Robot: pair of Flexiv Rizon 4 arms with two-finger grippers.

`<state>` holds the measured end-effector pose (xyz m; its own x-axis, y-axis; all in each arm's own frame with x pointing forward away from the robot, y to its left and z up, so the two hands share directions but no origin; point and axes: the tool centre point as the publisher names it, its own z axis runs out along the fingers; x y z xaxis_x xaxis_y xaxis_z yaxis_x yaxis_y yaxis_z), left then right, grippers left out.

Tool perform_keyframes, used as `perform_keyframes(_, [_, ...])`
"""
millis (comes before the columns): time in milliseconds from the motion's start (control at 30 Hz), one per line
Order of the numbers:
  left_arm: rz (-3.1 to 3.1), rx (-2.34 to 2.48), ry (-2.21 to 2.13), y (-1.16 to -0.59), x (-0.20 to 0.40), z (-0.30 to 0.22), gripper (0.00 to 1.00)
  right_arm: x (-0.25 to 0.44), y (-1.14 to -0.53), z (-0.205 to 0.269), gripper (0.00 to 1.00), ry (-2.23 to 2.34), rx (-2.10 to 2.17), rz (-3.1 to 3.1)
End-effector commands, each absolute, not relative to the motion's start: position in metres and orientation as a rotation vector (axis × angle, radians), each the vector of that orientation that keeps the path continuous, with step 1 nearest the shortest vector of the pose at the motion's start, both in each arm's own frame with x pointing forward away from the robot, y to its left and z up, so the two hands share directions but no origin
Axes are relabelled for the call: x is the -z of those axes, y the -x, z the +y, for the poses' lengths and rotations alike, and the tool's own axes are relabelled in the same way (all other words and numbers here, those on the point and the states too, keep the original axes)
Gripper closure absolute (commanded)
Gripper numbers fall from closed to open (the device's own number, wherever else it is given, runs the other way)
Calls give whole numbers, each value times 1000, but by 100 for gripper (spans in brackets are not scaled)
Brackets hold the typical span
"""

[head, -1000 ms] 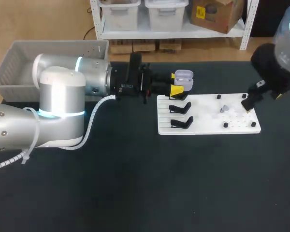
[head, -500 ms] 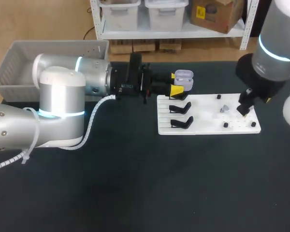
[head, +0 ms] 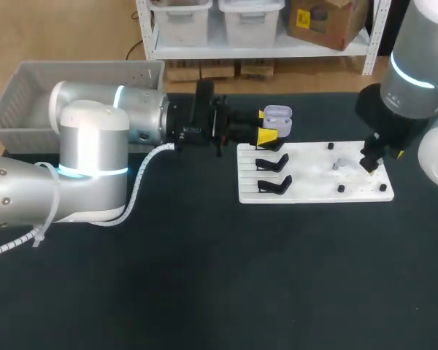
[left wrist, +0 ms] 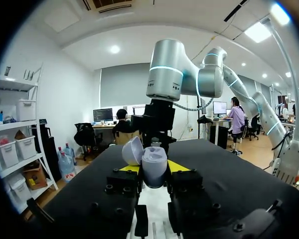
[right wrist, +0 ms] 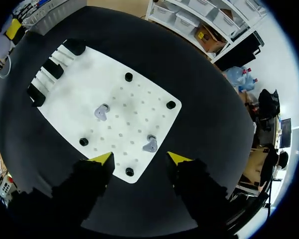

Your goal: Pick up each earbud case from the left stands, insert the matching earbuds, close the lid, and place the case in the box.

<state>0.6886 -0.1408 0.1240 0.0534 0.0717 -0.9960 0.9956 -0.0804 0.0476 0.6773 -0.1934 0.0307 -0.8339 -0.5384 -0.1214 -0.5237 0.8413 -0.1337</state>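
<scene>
Earbud case (left wrist: 154, 167), lid flipped open, is clamped between the left gripper (head: 266, 125) fingers, just off the far-left corner of the white board (head: 314, 186). Black stands (head: 272, 162) sit along the board's left edge. Right gripper (right wrist: 140, 158) hangs over the board's right end, fingers apart. One earbud (right wrist: 150, 145) lies on the board just ahead of the gap. Second earbud (right wrist: 100, 112) lies nearer the board's middle. Grey box (head: 29, 95) is at the table's far left.

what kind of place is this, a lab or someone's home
Most likely a robot lab bench: a left arm and right arm at a black table, a white fixture board with stands, and a grey box.
</scene>
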Motion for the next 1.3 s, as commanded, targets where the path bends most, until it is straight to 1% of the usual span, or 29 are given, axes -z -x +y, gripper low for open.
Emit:
perform_keyframes(33, [1187,1193,-1346,-689,-124,-141,100,-27,-686,-193,50,841,140,2877])
perform_keyframes(633, [1187,1193,-1346,-689,-124,-141,100,-15,-690,-198,53,847,111,2884])
perform_keyframes(733, [1187,1193,-1346,-689,-124,-141,100,-14,-690,-198,56,843,110,2882])
perform_keyframes(800, [1187,1193,-1346,-689,-124,-141,100,-14,-690,-199,64,843,109,2880])
perform_keyframes(833, [1187,1193,-1346,-689,-124,-141,100,-13,-690,-199,64,843,108,2880])
perform_keyframes(867, [1187,1193,-1346,-689,-124,-141,100,-13,-690,-199,63,843,107,2879])
perform_keyframes(967, [1187,1193,-1346,-689,-124,-141,100,-12,-690,-199,63,845,109,2875])
perform_keyframes(1300, [1187,1193,-1346,-689,-124,-141,100,-10,-692,-200,65,842,114,2865])
